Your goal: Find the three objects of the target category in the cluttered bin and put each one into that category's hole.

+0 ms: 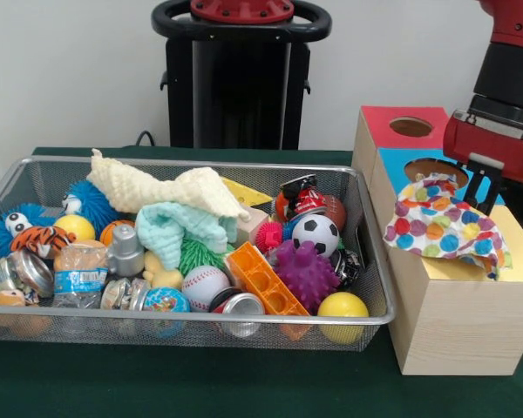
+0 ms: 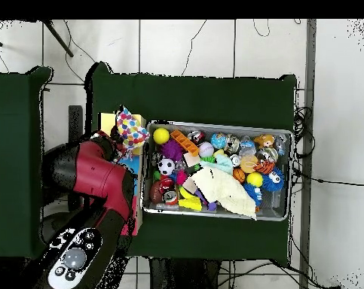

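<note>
Gripper above polka-dot cloth

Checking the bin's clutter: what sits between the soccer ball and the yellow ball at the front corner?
In the front view, a purple spiky ball lies between the soccer ball and the yellow ball.

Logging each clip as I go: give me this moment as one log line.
phase: placing | gripper: shut on polka-dot cloth | location: over wooden box, near blue hole | mesh bin: still cluttered

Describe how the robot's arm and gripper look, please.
The arm has red shells with black sections between them. The gripper has a red body with a metal strip on top and dark fingers below.
</note>
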`<act>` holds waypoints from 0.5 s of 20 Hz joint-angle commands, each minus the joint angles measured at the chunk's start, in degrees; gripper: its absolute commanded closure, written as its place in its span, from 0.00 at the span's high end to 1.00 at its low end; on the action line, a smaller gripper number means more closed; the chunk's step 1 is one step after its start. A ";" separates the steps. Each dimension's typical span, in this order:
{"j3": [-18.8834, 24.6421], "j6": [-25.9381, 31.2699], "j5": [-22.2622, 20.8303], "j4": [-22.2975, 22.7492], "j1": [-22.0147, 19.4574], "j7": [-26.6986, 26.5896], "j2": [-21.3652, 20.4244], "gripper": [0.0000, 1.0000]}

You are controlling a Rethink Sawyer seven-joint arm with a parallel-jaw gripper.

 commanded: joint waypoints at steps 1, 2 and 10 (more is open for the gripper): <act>4.00 6.07 -1.04 -0.09 -1.84 13.89 0.22 0.00; 3.69 6.29 -1.07 -0.23 -1.67 14.18 0.36 0.00; 2.44 8.02 -0.77 -0.78 -0.62 16.48 0.74 0.00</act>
